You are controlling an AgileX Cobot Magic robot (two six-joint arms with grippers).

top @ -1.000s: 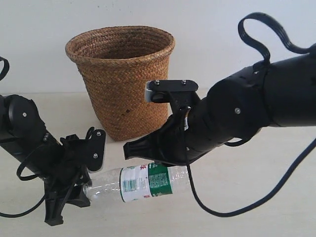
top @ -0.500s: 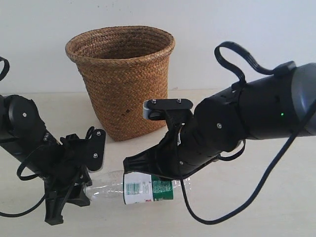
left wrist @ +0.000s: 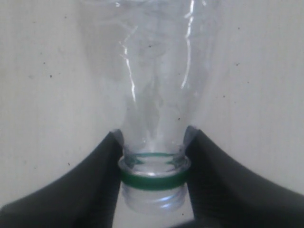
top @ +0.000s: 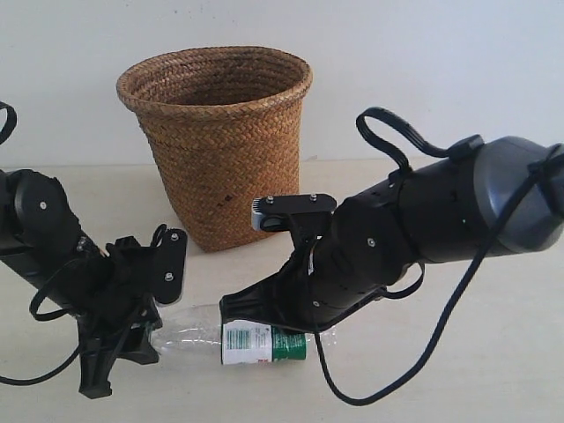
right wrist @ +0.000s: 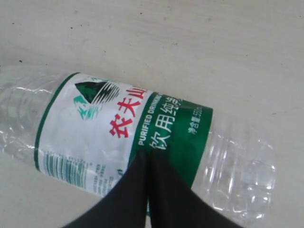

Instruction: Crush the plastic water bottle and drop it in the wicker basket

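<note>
Left pincer [left wrist: 153,145] clamps bottle [left wrist: 156,80] neck.

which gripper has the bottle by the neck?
The left gripper: it clamps the plastic water bottle at the green ring. The right gripper, shut, rests on the label.

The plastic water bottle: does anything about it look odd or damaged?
Yes. The plastic water bottle lies on its side, uncapped, and its clear wall is creased near the neck, where the left tool clamps it.
</note>
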